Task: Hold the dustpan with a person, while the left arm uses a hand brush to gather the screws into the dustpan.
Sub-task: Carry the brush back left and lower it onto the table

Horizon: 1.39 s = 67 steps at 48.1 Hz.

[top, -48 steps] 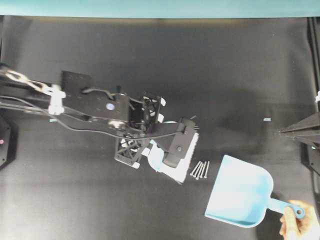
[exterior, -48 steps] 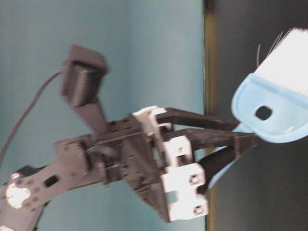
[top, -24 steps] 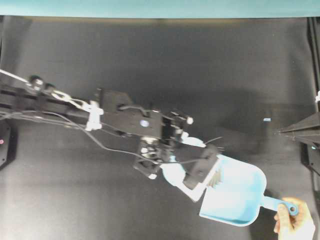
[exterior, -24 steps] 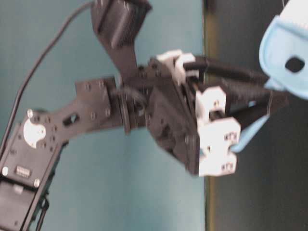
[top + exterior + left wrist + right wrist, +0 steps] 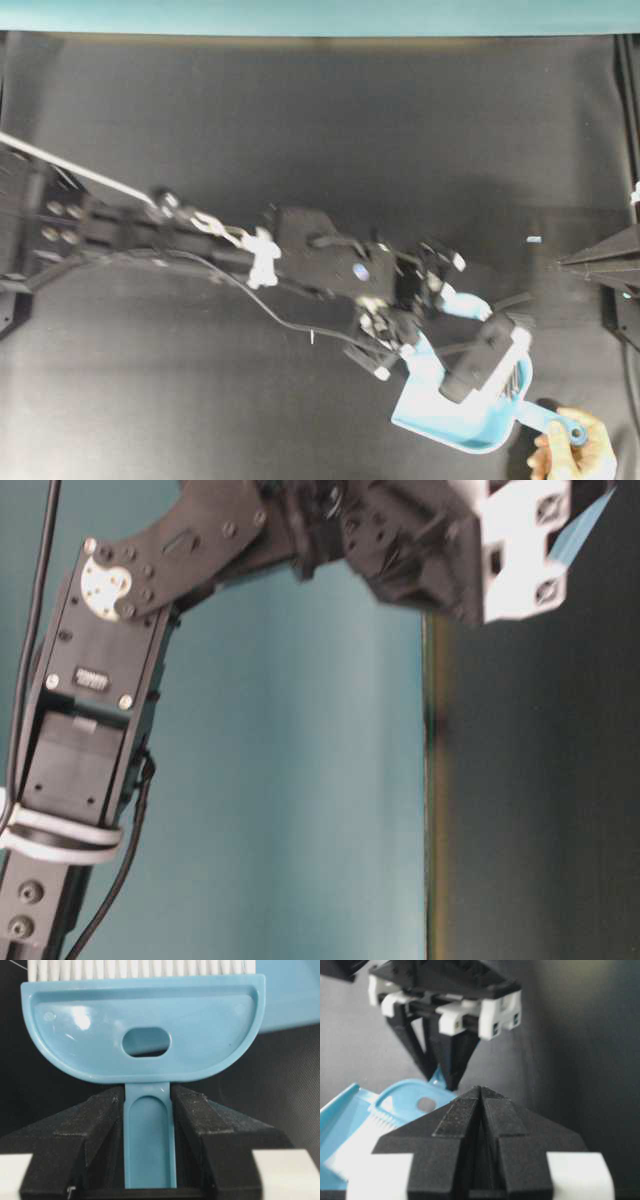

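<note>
The light blue dustpan (image 5: 432, 424) lies at the lower right of the overhead view. A person's bare hand (image 5: 578, 458) holds its handle (image 5: 548, 420). My left gripper (image 5: 438, 332) is shut on the hand brush's handle (image 5: 149, 1135), with both fingers pressed to its sides. The brush head (image 5: 145, 1035) and white bristles (image 5: 515, 376) sit over the pan's tray. The screws show in the tray by the pan's handle; the brush and gripper cover part of the tray. My right gripper (image 5: 480, 1091) is shut on nothing at the right edge (image 5: 562, 264), apart from the pan.
The dark table mat (image 5: 320, 150) spreads around the arm. A teal wall (image 5: 300, 780) bounds the table's far side. A small pale mark (image 5: 534, 239) lies on the mat near the right gripper. The left arm (image 5: 200, 240) stretches across from the left edge.
The left arm swept right and down, carrying the brush from beside the screws into the dustpan. The screws went into the dustpan. The dustpan and hand shifted slightly down and left.
</note>
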Tool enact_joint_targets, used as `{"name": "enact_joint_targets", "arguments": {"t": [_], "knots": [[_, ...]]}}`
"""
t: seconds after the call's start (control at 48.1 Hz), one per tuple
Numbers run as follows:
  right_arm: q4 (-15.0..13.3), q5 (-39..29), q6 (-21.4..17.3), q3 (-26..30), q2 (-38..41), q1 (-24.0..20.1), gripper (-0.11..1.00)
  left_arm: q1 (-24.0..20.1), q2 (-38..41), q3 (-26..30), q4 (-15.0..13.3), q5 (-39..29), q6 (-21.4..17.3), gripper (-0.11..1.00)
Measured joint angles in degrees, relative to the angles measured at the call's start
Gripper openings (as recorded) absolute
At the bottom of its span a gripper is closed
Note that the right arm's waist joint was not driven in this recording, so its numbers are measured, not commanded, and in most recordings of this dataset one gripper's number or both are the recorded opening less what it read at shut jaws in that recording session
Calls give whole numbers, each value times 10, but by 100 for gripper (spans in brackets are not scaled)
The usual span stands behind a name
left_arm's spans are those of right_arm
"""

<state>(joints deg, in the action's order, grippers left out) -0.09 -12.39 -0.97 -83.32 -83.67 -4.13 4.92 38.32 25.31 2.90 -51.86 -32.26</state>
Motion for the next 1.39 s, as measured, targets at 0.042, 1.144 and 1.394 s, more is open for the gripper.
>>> {"name": "enact_joint_targets", "arguments": {"t": [0.042,1.144,1.394], "knots": [[-1,0,0,0,-1,0,-1,1,2,6,0,0,4,31],[0,0,0,1,-3,0,-1,-36,-429,-495,-2,254,190,31],[0,0,0,0,-4,0,-1,-47,-489,-601,-3,294,228,31]]}}
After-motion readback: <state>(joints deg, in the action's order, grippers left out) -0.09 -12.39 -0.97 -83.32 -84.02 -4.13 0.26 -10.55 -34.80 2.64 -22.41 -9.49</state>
